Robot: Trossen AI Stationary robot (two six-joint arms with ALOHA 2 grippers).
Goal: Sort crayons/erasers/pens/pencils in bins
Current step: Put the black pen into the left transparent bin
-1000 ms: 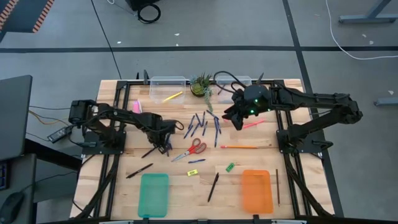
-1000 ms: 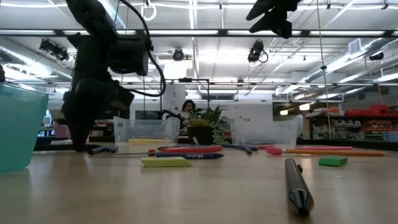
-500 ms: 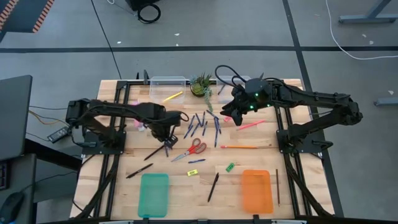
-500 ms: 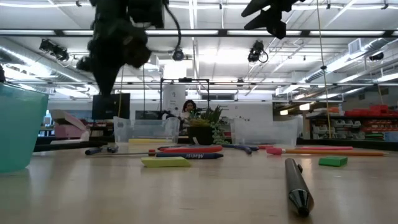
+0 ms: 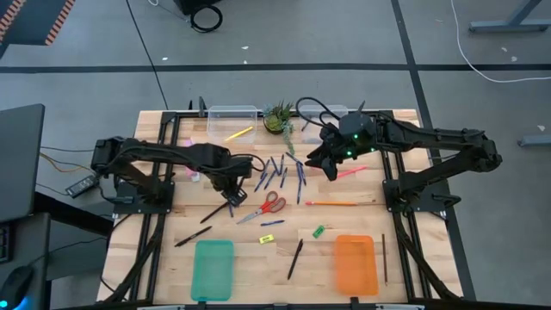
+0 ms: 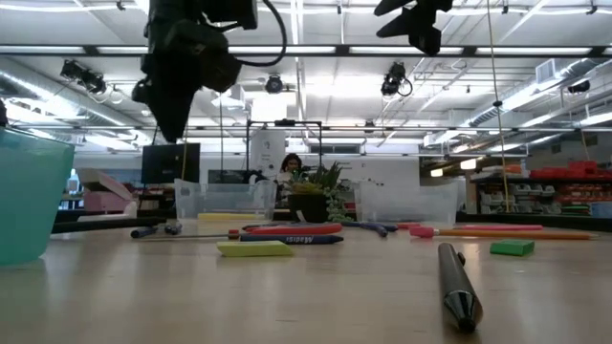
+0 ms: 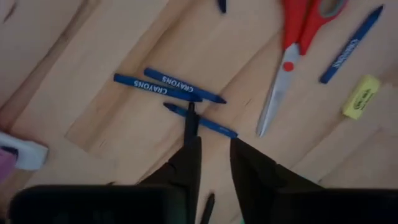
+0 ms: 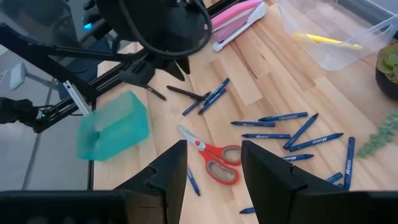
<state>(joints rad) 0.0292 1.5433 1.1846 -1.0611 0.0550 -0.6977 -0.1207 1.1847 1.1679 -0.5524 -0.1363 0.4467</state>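
While the left gripper is held left of the table's middle, a black pencil lies nearer the front edge | low: raised clear | left wrist: jaws slightly apart, nothing clamped (recentre before closing) | right wrist: right gripper parted, empty, over crayons and scissors.

In the left wrist view the red-handled scissors are cut off at the picture's edge, and a pink and white object shows only partly there.
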